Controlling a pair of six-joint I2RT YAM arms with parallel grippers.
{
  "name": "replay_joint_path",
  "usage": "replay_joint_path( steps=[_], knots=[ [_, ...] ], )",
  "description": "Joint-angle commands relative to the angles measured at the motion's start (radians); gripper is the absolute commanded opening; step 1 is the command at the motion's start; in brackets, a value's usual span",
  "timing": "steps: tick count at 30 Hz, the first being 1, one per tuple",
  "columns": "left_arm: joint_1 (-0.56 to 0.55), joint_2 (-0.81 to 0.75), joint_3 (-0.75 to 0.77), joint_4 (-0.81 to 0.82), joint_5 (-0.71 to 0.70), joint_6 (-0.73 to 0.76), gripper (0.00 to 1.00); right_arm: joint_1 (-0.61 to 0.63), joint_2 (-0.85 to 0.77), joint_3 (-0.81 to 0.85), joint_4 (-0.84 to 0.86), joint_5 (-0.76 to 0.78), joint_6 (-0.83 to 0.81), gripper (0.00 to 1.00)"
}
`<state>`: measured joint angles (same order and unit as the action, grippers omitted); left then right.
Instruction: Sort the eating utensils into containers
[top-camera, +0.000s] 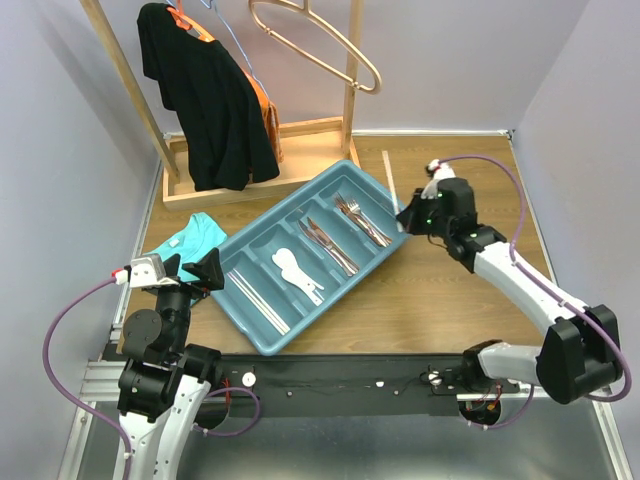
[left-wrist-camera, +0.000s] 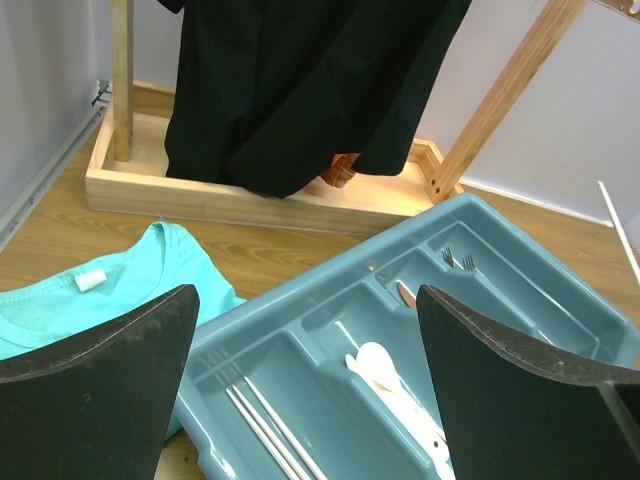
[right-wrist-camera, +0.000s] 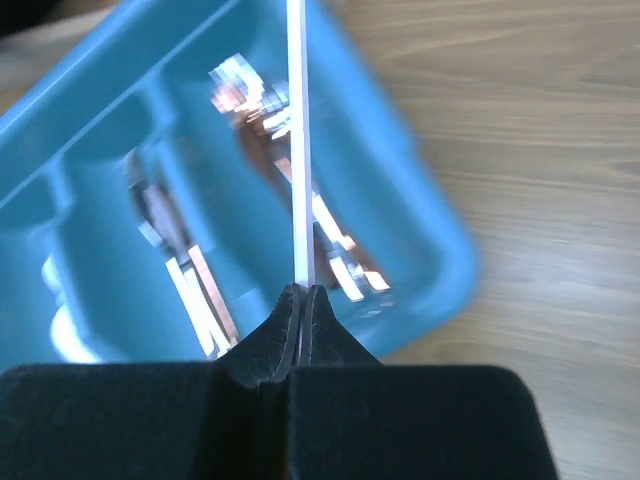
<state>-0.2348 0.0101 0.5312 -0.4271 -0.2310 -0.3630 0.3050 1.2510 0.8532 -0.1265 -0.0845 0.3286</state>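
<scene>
- Pale lilac walls close in a wooden tabletop (top-camera: 450, 300). In the top view a wooden clothes rack (top-camera: 350, 100) with a black garment (top-camera: 205, 100) stands at 11 o'clock.
- The right gripper (right-wrist-camera: 302, 298) is pressed together on the very end of a single pale chopstick (right-wrist-camera: 297, 150), which runs away from the jaws toward 12 o'clock. With so little of a thin, smooth shaft between the pads, the stick may swivel or slide out in transit.
- At the gripper's 9 o'clock lies the teal cutlery tray (top-camera: 262, 240). I cannot tell whether the stick's free tip is off the table. A low tip could catch the tray's rim on the swing.
- The nearest compartment holds coppery forks (top-camera: 362, 220), then come silver knives (top-camera: 328, 245) and white spoons (top-camera: 297, 272). The other chopsticks (top-camera: 258, 300) lie in the farthest one, at the tray's 8 o'clock. An early release would drop the stick among the forks.
- The left gripper (top-camera: 190, 268), spread and empty, hovers beside that far compartment, near a teal cloth (top-camera: 185, 240). The long stick could strike it.
</scene>
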Motion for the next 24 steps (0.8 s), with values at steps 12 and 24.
replay_joint_path(
  steps=[12, 24],
  knots=[
    [0.009, -0.121, 0.003, 0.014, 0.009, 0.006, 0.99, 0.601, 0.273, 0.142, 0.175, -0.121, 0.082, 0.02],
    [0.009, -0.127, 0.004, 0.01, 0.012, 0.007, 0.99, 0.809, 0.582, 0.392, 0.013, -0.23, 0.086, 0.21]
  ],
)
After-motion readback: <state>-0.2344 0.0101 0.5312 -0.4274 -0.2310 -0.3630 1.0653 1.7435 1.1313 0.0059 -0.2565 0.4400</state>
